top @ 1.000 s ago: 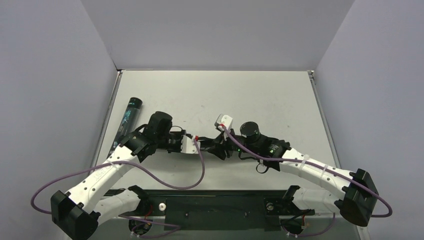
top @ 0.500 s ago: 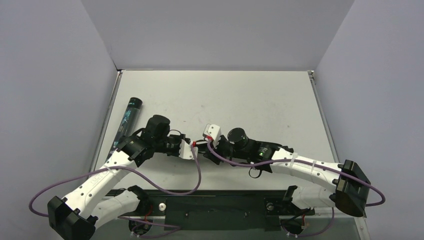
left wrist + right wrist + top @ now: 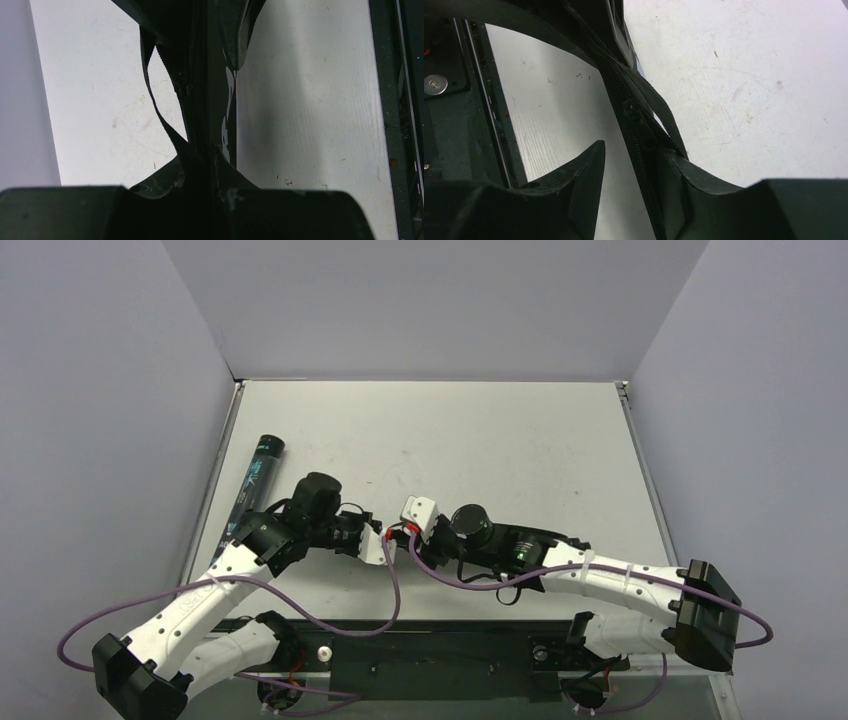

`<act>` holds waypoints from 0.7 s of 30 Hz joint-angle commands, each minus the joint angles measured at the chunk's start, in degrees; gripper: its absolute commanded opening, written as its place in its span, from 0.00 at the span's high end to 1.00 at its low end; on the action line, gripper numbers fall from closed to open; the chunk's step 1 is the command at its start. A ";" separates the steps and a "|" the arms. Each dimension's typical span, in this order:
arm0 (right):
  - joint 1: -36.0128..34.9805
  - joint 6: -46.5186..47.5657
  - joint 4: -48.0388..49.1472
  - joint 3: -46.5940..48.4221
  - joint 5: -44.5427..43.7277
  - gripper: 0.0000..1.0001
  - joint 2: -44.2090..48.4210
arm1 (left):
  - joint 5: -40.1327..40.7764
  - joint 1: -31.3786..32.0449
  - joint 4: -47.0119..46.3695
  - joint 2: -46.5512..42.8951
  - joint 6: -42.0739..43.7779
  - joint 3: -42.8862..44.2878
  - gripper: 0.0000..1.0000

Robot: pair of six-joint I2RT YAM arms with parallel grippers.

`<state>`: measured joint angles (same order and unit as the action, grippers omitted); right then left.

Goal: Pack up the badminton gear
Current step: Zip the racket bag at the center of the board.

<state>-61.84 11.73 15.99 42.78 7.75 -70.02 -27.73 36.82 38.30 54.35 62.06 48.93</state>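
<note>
**Item 1: racket bag** [image 3: 200,70]. Black fabric. It shows only in the wrist views, as a narrow stretch hanging clear above the table [image 3: 520,440]. In the overhead view it sits at lower centre of the frame, where the two wrists meet and mostly cover it.
- Zip [image 3: 644,165]: runs up the middle of both wrist frames. Whether it is done up cannot be told.
- Strap loop [image 3: 152,95]: thin, bowing out left of the zip in the left wrist frame.
- White print [image 3: 229,105]: on the panel right of the zip, too partial to read.

**Item 2: left gripper** [image 3: 200,172]. Bottom centre of its own frame. The fingers are clamped on the bag, with the fabric bunched between them at the zip line.

**Item 3: right gripper** [image 3: 631,150]. Its fingers stand apart around the zip band. The band lies against the finger on the frame's right. Bare table shows between the band and the other finger.

**Item 4: tube** [image 3: 255,483]. Long and black with teal print. It lies along the table's left edge at upper left of the overhead frame, beside the left arm [image 3: 215,585] and well apart from the bag.

**Item 5: base rail** [image 3: 430,655]. Dark, along the bottom of the overhead frame.
</note>
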 commanded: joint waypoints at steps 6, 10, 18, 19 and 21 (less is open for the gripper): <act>-1.66 2.30 2.52 0.79 -4.65 0.62 4.97 | -3.28 1.58 -5.27 -2.20 1.74 0.39 1.00; -2.14 2.89 2.54 1.36 -4.83 0.63 4.17 | -2.65 2.27 -5.16 -2.30 2.08 0.34 1.00; -2.44 2.62 1.87 2.14 -2.90 0.65 2.53 | -1.41 2.96 -5.71 -2.20 1.83 0.71 1.00; -2.52 2.52 1.73 2.24 -2.65 0.66 2.37 | -1.35 2.93 -5.70 -2.11 1.83 0.77 1.00; -2.64 2.38 1.39 2.42 -2.22 0.69 2.05 | -1.31 2.96 -5.93 -1.98 1.78 0.94 1.00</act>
<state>-63.86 13.87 16.45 42.78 4.49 -67.29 -26.81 39.33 38.44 53.91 62.83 48.23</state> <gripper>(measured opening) 0.336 0.214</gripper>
